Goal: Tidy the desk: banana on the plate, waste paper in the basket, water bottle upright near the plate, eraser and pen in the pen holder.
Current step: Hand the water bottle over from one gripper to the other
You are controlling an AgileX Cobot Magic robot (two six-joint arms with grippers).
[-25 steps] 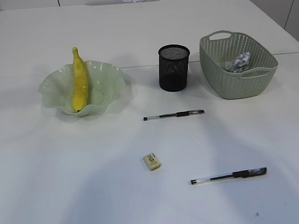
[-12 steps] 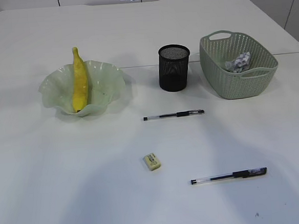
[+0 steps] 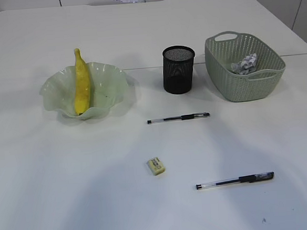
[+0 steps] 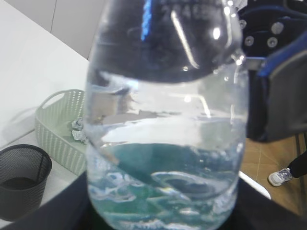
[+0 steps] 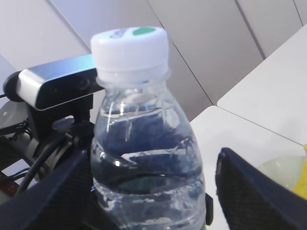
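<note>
A: Exterior view's bright and even, white desk point(image 3: 137, 37) close to blown out at the far end. Soft broad shadows spread over the near side.

B: Small objects? The plate point(image 3: 114, 83) and pen holder point(image 3: 179, 70) drop short faint shadows to their right. Sharp enough overall.

A: Left wrist view: the water bottle point(image 4: 168, 120) fills the frame, out of focus, specular streaks on the plastic, basket point(image 4: 60, 124) behind a bit soft.

B: Right wrist view: cap crisp-ish, background blurred, lower edges dark.

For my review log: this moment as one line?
water bottle aloft in left gripper, right gripper open around it | banana on plate | waste paper in basket | eraser, two pens on desk
</note>
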